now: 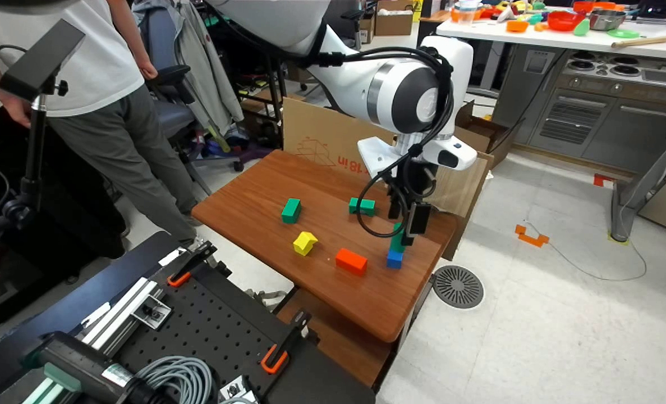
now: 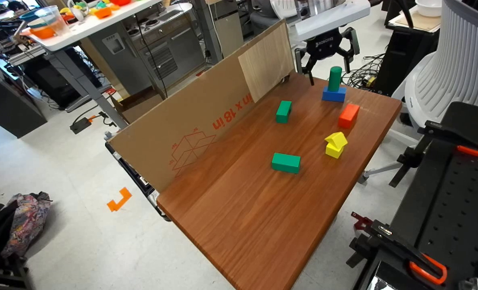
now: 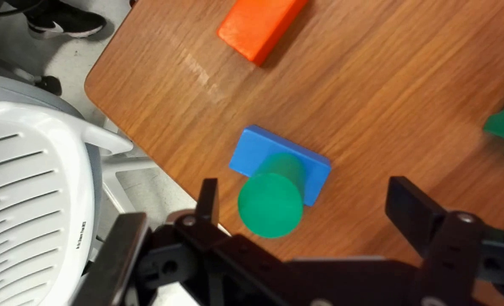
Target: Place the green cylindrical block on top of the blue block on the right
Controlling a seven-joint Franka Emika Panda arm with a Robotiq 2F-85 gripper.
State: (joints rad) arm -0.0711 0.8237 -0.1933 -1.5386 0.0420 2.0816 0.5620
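Note:
The green cylindrical block [image 2: 335, 79] stands upright on the flat blue block [image 2: 334, 96], which lies on the table near a corner. In the wrist view the cylinder [image 3: 270, 205] rests on the middle part of the blue block [image 3: 256, 148]. In an exterior view the gripper partly covers the cylinder [image 1: 396, 242], with the blue block [image 1: 394, 259] below it. My gripper [image 3: 305, 187] is open, its fingers wide apart and touching nothing. The cylinder shows between the fingers, closer to the left one in the wrist view. The gripper [image 2: 330, 76] also shows close to the stack in an exterior view.
An orange block [image 1: 352, 261] lies beside the stack. A yellow stack [image 2: 335, 145] and two green blocks [image 2: 284, 111] [image 2: 286, 162] are elsewhere on the wooden table [image 2: 239, 225]. A cardboard sheet [image 2: 190, 121] stands along one table edge. A white chair [image 3: 35, 191] is beside the table.

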